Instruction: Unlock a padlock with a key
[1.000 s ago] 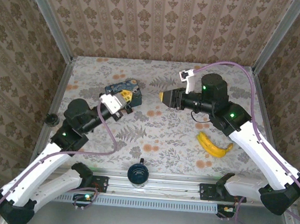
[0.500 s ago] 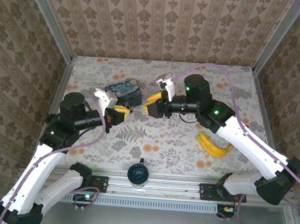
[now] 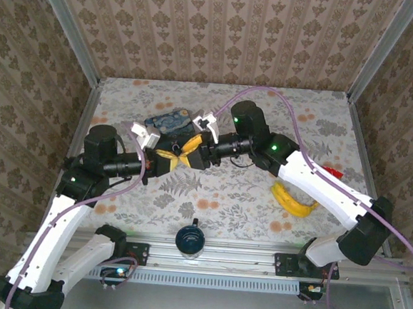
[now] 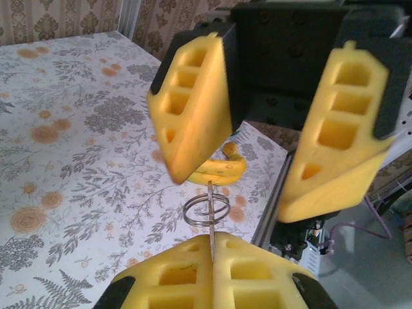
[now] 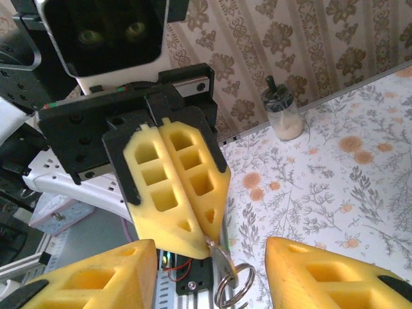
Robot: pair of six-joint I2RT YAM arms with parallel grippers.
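— While they face off mid-frame in the top view, the left fingers (image 4: 187,277) are pressed together, pinching the key (image 4: 210,225), its ring (image 4: 207,211) looped on it.
— And the right fingers (image 4: 335,148)?
— Spread, tips just beside that key, not touching. Blue box (image 3: 168,119) just above them; banana (image 3: 292,198) lower right on the table (image 3: 225,192).

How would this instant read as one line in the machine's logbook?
left tool: shut on key | right tool: open, fingers either side of key | stage: likely handover
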